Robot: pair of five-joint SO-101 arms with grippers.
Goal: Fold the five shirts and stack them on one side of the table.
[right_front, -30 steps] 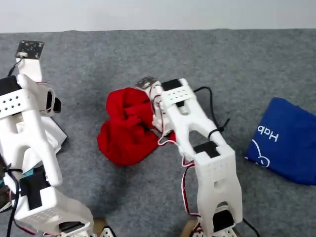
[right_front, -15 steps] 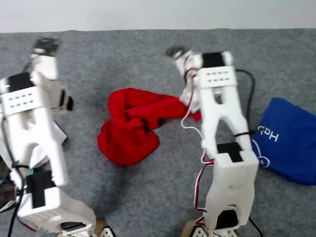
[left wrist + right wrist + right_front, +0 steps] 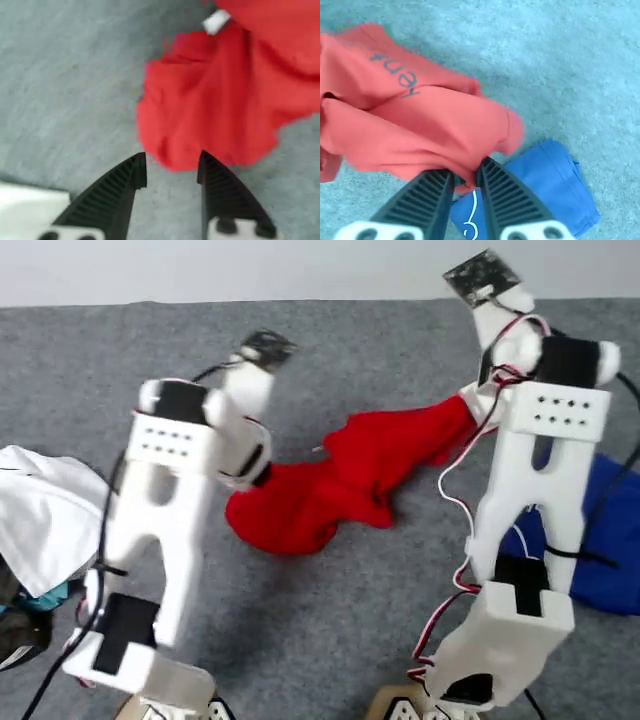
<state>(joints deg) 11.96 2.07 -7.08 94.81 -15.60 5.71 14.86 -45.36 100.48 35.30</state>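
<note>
Right jaws clamp the red shirt [image 3: 350, 475]; left jaws gape beside it.

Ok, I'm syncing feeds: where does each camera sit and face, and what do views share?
High view: fixed overhead, looking down at table, left arm, right arm, red shirt, blue shirt, white shirt.
Left wrist view: on left wrist, facing down past open left gripper to red shirt's edge.
Right wrist view: on right wrist, facing down; right gripper shut on red shirt, blue shirt beyond.
Shared: red shirt in all.
</note>
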